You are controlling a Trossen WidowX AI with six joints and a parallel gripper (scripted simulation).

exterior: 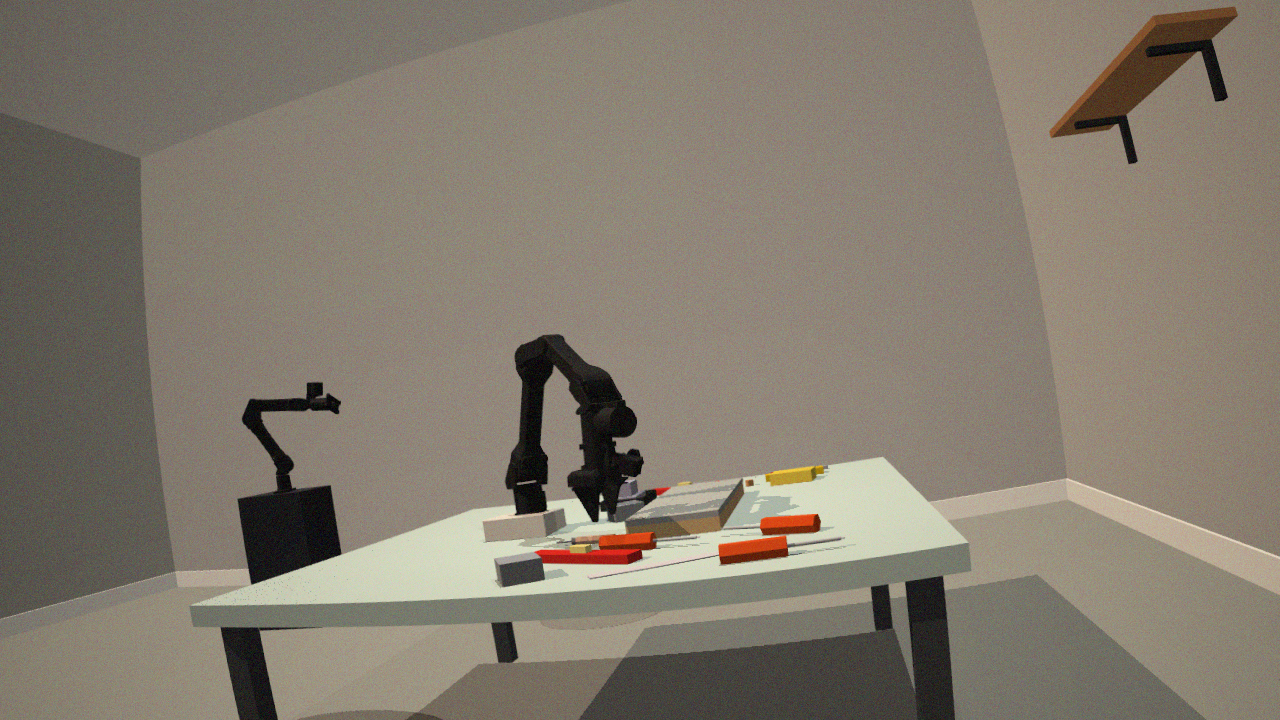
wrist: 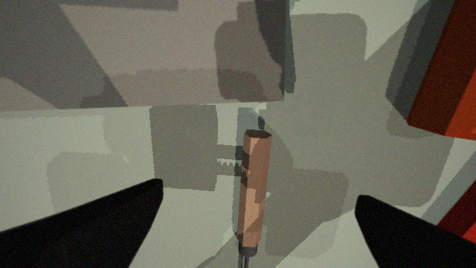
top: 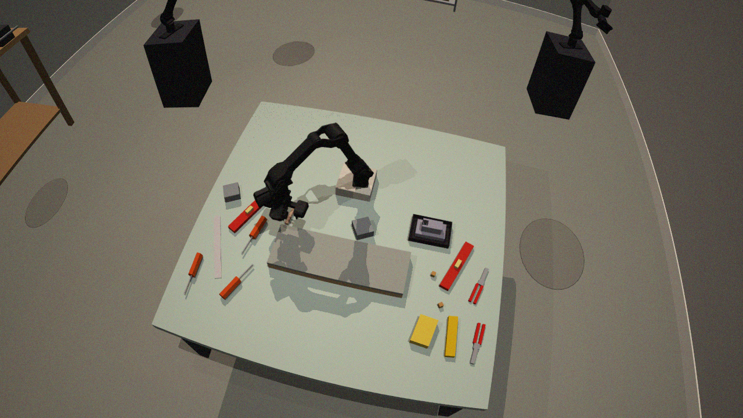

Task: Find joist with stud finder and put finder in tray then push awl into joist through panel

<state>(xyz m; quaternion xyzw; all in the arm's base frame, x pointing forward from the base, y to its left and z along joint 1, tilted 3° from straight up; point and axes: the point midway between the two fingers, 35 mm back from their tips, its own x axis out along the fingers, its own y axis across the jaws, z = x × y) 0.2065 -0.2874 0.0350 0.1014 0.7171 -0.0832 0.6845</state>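
The awl [top: 289, 215] [wrist: 256, 186] lies on the table, its pale copper handle toward the floor panel and its shaft pointing away. My gripper [exterior: 604, 517] [wrist: 258, 196] is open and empty, pointing down low over the awl, with one finger on each side of the handle in the wrist view. The grey floor panel [top: 332, 254] [exterior: 698, 495] [wrist: 167, 48] lies flat beside the awl. No joist or hole can be made out. The stud finder [top: 432, 226] sits in the black tray [top: 429, 244], right of the panel in the top view.
An orange screwdriver [top: 258, 227] [exterior: 626, 540] [wrist: 461, 112] and a red level [top: 244, 216] [exterior: 595, 557] lie close by the gripper. A grey block [top: 362, 227] stands behind the panel. Another red level [top: 457, 266], pliers [top: 478, 285] and a yellow block [top: 424, 330] lie at the right.
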